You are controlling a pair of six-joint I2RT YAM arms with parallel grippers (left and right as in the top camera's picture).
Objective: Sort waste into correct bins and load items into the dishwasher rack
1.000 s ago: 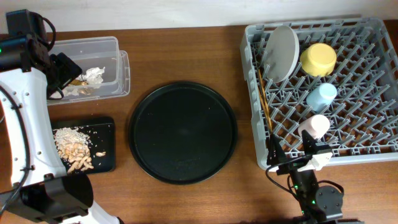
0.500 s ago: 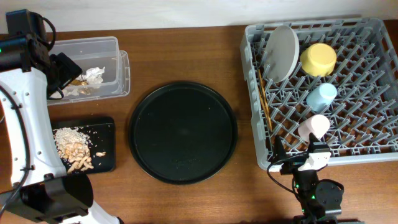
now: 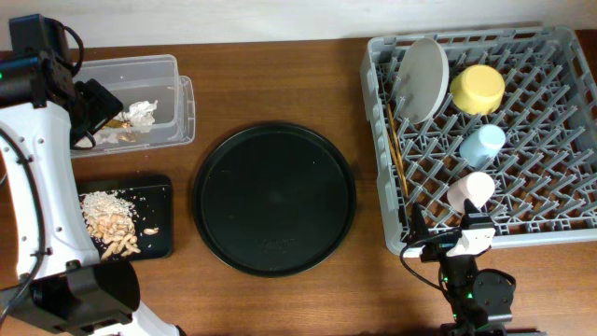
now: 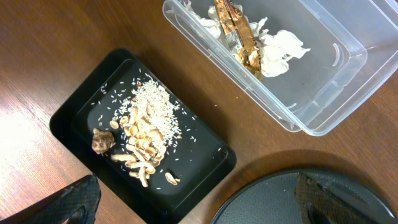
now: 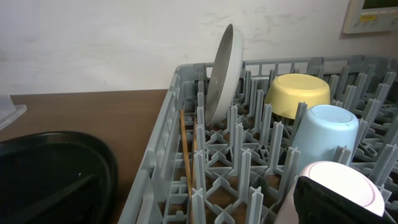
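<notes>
Overhead: left gripper (image 3: 93,114) spread wide, empty, at clear tub (image 3: 168,70); napkins (image 3: 142,113) just beside (soft, light; pinch bulge). Right gripper (image 3: 440,235) wide, empty; pink cup (image 3: 471,190) in rack (image 3: 550,215) just ahead.
Left wrist: food bits (image 4: 146,134) ahead, crumbly.
Right wrist: plate (image 5: 224,68) upright ahead, likely slippery; take rim.

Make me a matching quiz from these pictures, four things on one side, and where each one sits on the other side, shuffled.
1 plate
2 napkins
3 food bits
4 chopsticks

A clear tub
B black rectangular tray
C rack, standing on edge
D rack, lying along its left side

Pairs: 1-C, 2-A, 3-B, 4-D
</notes>
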